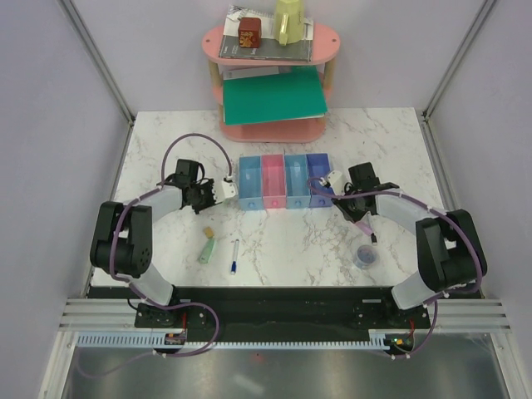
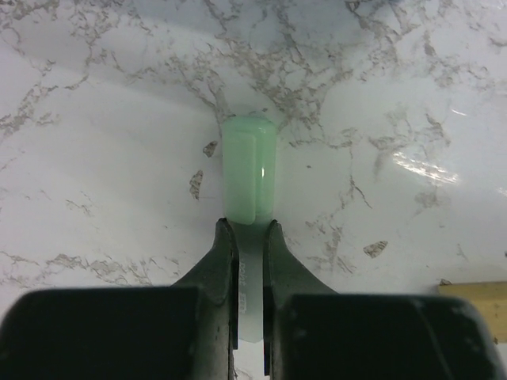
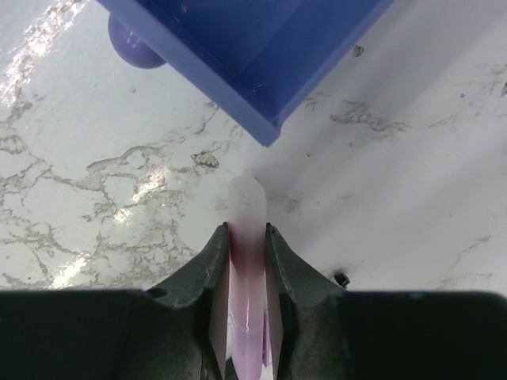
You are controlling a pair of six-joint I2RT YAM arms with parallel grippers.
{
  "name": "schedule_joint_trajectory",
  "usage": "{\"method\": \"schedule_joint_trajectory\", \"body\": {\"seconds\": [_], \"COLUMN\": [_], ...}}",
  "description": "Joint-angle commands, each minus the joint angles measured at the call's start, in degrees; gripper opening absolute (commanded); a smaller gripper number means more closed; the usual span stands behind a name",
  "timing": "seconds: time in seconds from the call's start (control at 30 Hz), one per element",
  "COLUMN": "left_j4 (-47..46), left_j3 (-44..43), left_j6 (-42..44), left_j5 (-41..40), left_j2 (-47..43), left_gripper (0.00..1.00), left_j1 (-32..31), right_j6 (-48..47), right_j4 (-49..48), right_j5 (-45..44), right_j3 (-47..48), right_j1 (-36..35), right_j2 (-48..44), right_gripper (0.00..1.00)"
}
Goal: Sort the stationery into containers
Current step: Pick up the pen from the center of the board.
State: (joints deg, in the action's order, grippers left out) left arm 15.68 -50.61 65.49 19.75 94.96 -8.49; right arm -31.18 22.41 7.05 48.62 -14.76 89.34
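Left claw (image 2: pixel 249 229) clamps the pale green marker (image 2: pixel 249 170), right claw (image 3: pixel 245 231) the pink-purple marker (image 3: pixel 246 198) (both likely light, stiff, slippery; better gripped mid-barrel).

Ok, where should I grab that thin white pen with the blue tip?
Probably mid-barrel, from straight above. The thin white pen lies flat on the table, its length running roughly near to far, blue tip at the near end, so jaws should close across its narrow width. The pale green marker beside it lies apart, leaving room.
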Motion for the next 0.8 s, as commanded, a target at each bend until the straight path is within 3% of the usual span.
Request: {"method": "schedule_joint_trajectory", "body": {"seconds": [0.0,0.37,0.6,0.77], "left_j4": [5.23,8.84,9.72,9.19], "left_j3": [3.06,-0.19,1.39,4.46], "left_j6": [1.65,12.11,14.57,18.52], "left_j5": [-0.67,-2.17,-2.17,-1.82], "left_j2": [-3.37,-21.9,-23.59,-22.54], "left_gripper": [0.02,0.02,0.02,0.3], "left_j1": [0.05,-0.21,-0.74,-0.82], "right_j6": [2.0,5.69,7.8,10.96], "right_j4": [1.22,2.9,3.07,2.11], "right_j5": [-1.33,-2.22,-1.25,2.61], "right_j3": [0.6,4.11,7.71,14.83], "right_j1": [0.18,1.05,1.4,1.4], "right_j2": [-3.73,-9.36,-10.15,-9.01], "right_gripper": [0.0,0.0,0.0,0.0]}}
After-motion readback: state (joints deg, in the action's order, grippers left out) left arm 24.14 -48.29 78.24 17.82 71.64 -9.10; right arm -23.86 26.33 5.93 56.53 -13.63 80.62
